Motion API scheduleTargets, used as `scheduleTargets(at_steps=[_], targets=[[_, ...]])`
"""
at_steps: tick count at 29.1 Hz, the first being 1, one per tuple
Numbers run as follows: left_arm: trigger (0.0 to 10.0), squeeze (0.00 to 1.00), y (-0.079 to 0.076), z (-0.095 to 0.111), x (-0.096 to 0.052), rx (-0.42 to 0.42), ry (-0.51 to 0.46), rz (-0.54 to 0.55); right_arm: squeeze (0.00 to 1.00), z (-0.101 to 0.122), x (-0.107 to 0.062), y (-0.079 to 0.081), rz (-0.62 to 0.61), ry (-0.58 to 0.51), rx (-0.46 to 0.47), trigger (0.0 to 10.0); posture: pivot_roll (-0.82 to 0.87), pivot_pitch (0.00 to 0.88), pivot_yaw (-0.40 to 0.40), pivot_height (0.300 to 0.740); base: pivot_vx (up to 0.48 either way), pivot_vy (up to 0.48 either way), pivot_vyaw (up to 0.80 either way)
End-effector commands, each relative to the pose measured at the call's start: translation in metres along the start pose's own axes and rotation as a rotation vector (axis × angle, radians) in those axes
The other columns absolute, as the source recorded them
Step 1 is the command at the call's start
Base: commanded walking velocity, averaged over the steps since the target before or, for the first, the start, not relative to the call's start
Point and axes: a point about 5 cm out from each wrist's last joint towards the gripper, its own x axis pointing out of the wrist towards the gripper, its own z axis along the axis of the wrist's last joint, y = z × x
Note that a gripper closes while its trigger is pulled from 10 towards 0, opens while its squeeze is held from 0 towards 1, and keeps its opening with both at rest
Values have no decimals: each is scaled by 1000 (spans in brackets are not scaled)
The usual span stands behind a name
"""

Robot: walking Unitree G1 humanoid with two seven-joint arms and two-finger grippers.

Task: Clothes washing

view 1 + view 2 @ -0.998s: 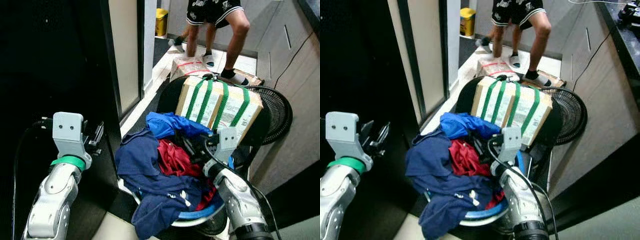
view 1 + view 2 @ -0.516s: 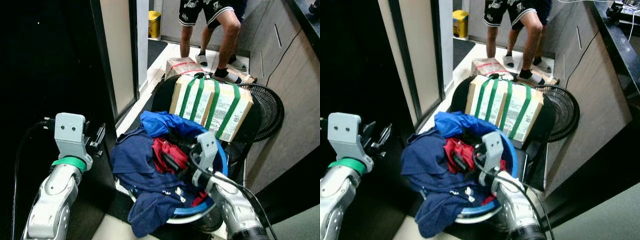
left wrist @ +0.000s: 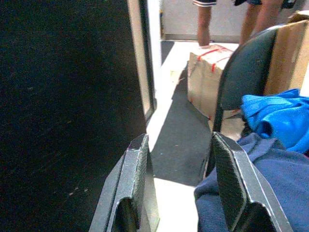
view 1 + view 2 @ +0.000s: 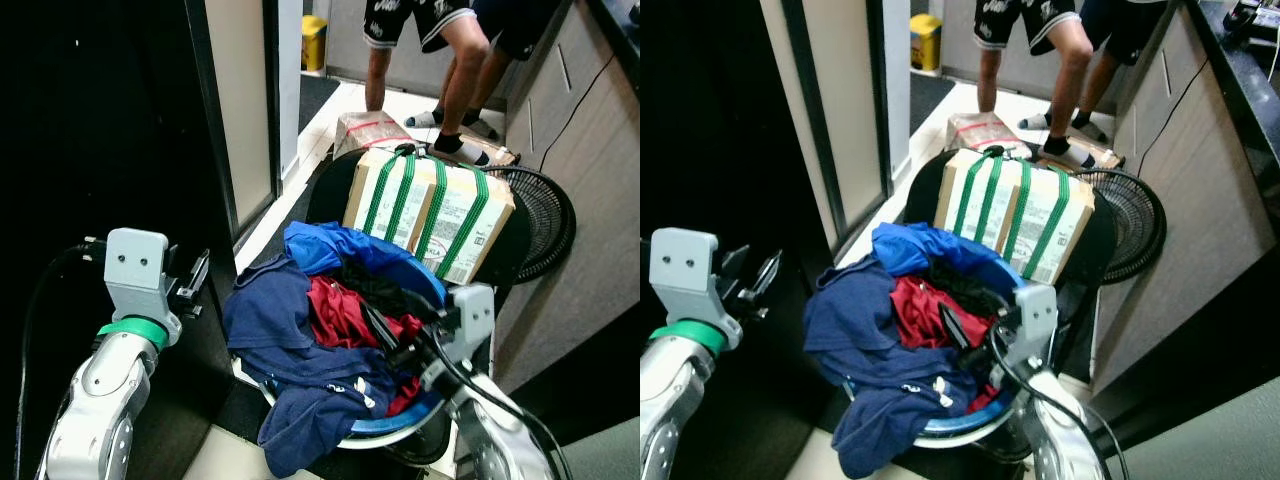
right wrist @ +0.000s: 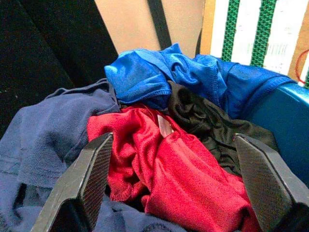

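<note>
Fingers of right gripper spread wide, empty, over red garment in blue basin. Basin heaped: navy shirt draping over rim, blue cloth, black cloth. Left gripper parted, empty, beside basin.

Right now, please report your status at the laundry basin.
Right gripper open above red garment in blue basin. Left gripper open, idle beside it. Strapped box behind basin.
</note>
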Motion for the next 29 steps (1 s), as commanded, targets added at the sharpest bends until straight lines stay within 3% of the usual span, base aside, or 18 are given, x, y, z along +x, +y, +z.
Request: scheduleTargets(at_steps=[1,3,8,13,15,19,29], targets=[[10000,0,-1,-2,-2,4,16,-14,1000,-4,-5,5,56,28,27,10000,135,68,51,740,0,0,0],[10000,0,-1,-2,-2,4,16,-14,1000,-4,-5,5,56,28,27,10000,135,68,51,740,0,0,0],[10000,0,-2,-1,-2,16,21,-27,1000,-13,-12,15,187,113,51,10000,135,68,51,740,0,0,0],[10000,0,0,0,-3,23,23,-27,1000,-17,-19,16,216,159,54,10000,147,70,50,740,0,0,0],[10000,0,0,-1,-3,29,28,-32,1000,-26,-27,18,233,241,56,10000,146,70,54,740,0,0,0],[10000,0,-1,-1,-2,32,31,-37,1000,-31,-27,17,223,282,48,10000,145,70,57,740,0,0,0],[10000,0,0,-2,-1,37,39,-44,1000,-27,-12,13,213,228,35,10000,143,80,70,740,0,0,0]])
